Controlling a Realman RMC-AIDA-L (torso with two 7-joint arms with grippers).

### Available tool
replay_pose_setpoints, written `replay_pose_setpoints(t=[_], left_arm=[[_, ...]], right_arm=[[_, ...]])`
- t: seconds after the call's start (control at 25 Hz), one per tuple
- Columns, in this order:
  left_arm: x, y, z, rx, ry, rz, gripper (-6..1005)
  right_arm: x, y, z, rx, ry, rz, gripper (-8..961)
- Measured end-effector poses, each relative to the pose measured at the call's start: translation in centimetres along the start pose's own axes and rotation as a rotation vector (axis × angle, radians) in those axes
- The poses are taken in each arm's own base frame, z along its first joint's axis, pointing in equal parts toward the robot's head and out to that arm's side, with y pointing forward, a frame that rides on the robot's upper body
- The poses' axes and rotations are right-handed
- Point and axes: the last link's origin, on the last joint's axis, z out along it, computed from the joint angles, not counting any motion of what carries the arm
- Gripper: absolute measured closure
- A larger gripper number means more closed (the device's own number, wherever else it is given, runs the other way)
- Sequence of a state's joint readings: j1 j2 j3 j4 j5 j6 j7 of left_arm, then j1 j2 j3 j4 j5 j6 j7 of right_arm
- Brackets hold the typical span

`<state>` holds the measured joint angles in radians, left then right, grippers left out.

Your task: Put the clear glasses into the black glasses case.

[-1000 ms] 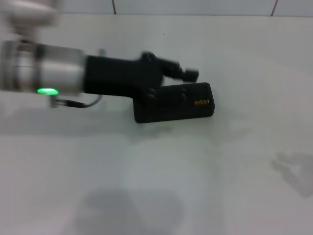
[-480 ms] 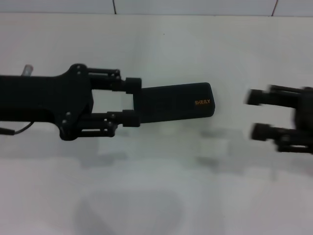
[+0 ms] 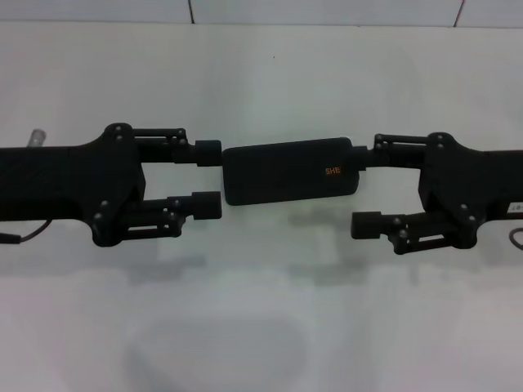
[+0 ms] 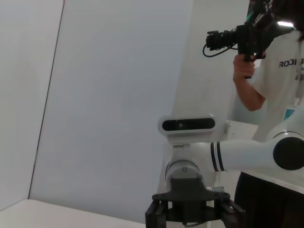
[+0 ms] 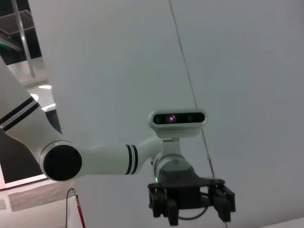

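The black glasses case (image 3: 286, 171) lies shut on the white table, its orange lettering partly covered. My left gripper (image 3: 208, 178) hovers at the case's left end, open, with one fingertip level with the case's far edge and the other near its front corner. At the right end my right gripper (image 3: 362, 189) is also open; its far finger (image 3: 384, 151) overlaps the case's right end and the near finger sits clear of it. Nothing is held. The clear glasses are out of view. Each wrist view shows the opposite arm: the right gripper (image 4: 194, 213) and the left gripper (image 5: 190, 202).
The white table (image 3: 261, 310) ends at a tiled wall behind. A thin cable (image 3: 16, 237) trails from the left arm. A person holding a camera (image 4: 247, 38) stands behind the robot in the left wrist view.
The right gripper came in from the right to the case's right end. The left gripper turned level and drew back slightly to the left of the case.
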<state>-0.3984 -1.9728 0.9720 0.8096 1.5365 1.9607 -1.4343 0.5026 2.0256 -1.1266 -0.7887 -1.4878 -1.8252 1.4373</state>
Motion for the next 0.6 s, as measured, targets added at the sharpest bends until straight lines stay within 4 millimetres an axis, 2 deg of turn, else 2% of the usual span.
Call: replay_pose_setpoints(t=[0.6], left_arm=[[-0.58, 0.08, -0.29, 0.012, -0.002, 0.005, 424]], right_arm=[[-0.48, -0.43, 0.7, -0.017, 0.0, -0.004, 148]])
